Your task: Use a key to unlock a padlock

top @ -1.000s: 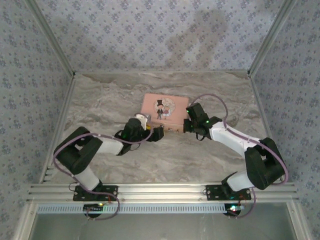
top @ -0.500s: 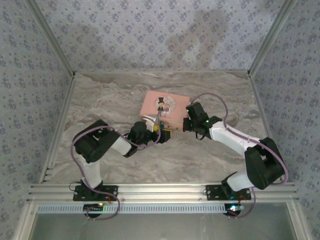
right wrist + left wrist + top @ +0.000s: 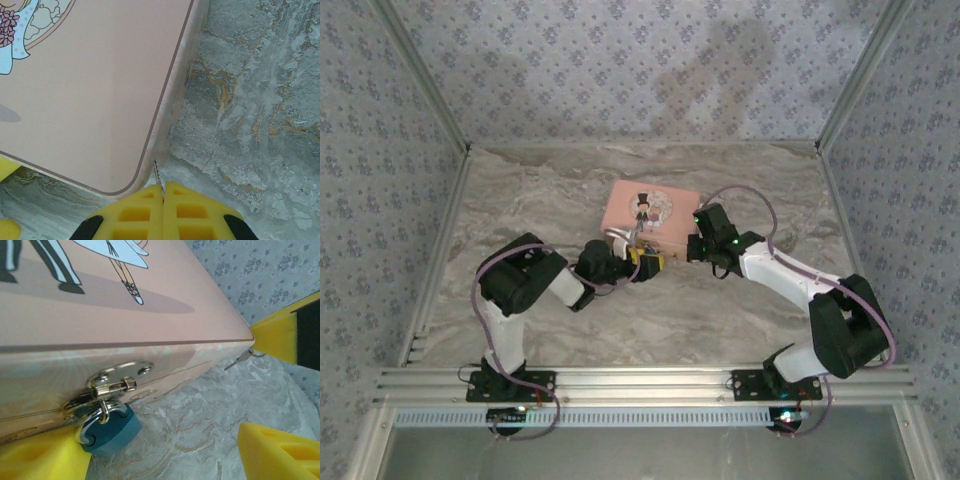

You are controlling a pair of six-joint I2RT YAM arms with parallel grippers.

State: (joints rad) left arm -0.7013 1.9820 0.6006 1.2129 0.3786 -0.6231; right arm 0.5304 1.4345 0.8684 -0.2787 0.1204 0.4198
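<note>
The padlock, blue-bodied with a silvery shackle, hangs from the hasp on the front of the pink tin. My left gripper is open at the tin's front. One of its yellow fingers touches the padlock's side and the other stands well off to the right. My right gripper is shut on the key, whose thin blade pokes out beside the tin's near corner. In the left wrist view the key juts from the right gripper's yellow finger. From above, both grippers flank the tin's near edge.
The pink tin with the cartoon couple lies flat at mid-table on the marbled surface. Patterned walls close off the back and sides. Aluminium rails run along the near edge by the arm bases.
My left arm folded its elbow up and carried its gripper right to the tin's front, at the padlock, with the jaws narrowing a little. The right gripper stayed put, shut on the key.
</note>
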